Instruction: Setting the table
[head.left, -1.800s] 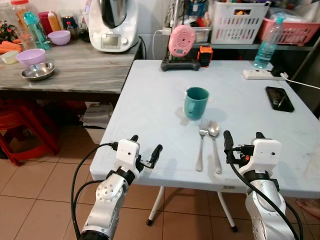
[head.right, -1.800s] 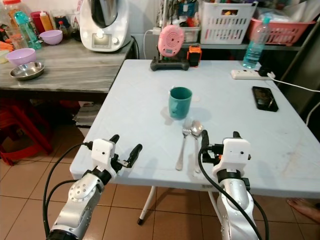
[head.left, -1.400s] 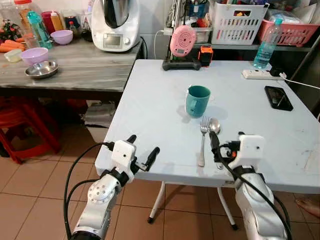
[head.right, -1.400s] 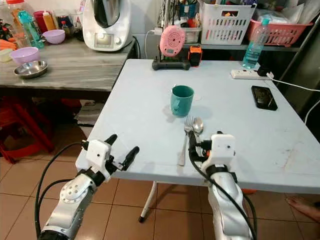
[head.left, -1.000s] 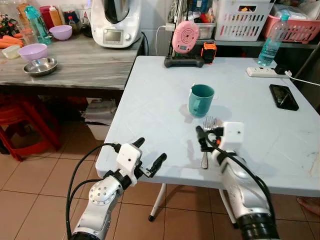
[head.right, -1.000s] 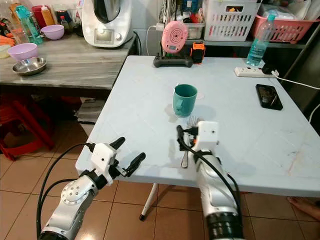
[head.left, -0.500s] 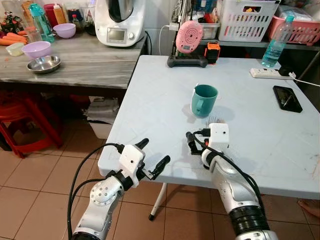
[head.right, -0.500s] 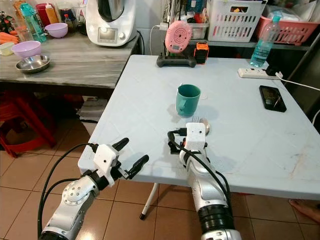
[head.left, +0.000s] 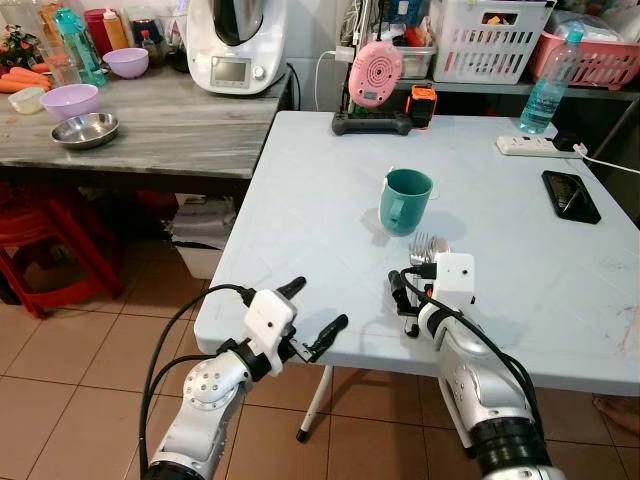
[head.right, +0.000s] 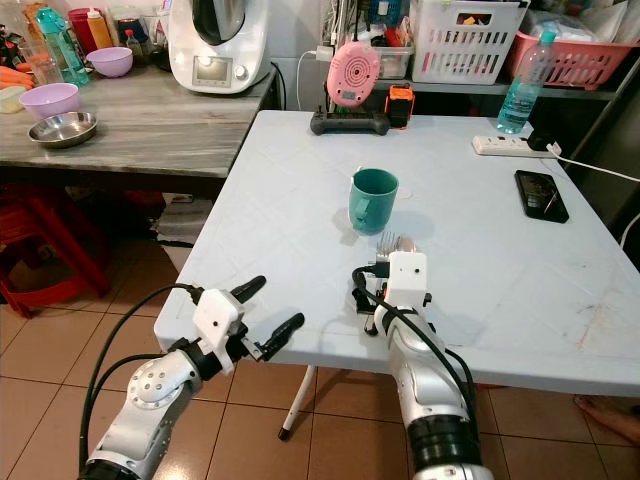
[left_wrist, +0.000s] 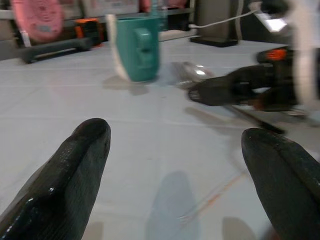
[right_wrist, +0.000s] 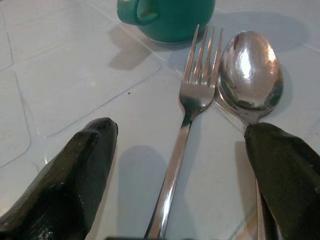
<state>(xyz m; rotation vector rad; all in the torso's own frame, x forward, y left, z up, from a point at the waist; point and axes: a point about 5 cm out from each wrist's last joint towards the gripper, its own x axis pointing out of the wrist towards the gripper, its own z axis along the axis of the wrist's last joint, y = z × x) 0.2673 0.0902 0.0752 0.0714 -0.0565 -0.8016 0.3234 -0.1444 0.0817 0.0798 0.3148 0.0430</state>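
A teal mug stands mid-table. Just in front of it lie a fork and a spoon side by side, handles toward the front edge. My right gripper hovers low over those handles, open. In the right wrist view the fork runs between the two fingers, the spoon lies by one finger, and the mug is beyond. My left gripper is open with nothing in it at the table's front left edge, facing the mug.
A white table carries a pink device, a power strip, a phone and a water bottle at the back and right. A grey counter on the left holds a steel bowl and a purple bowl.
My right gripper has swung in from the right of the cutlery to above the fork and spoon handles. The left gripper stays by the table's edge. The camera has shifted slightly.
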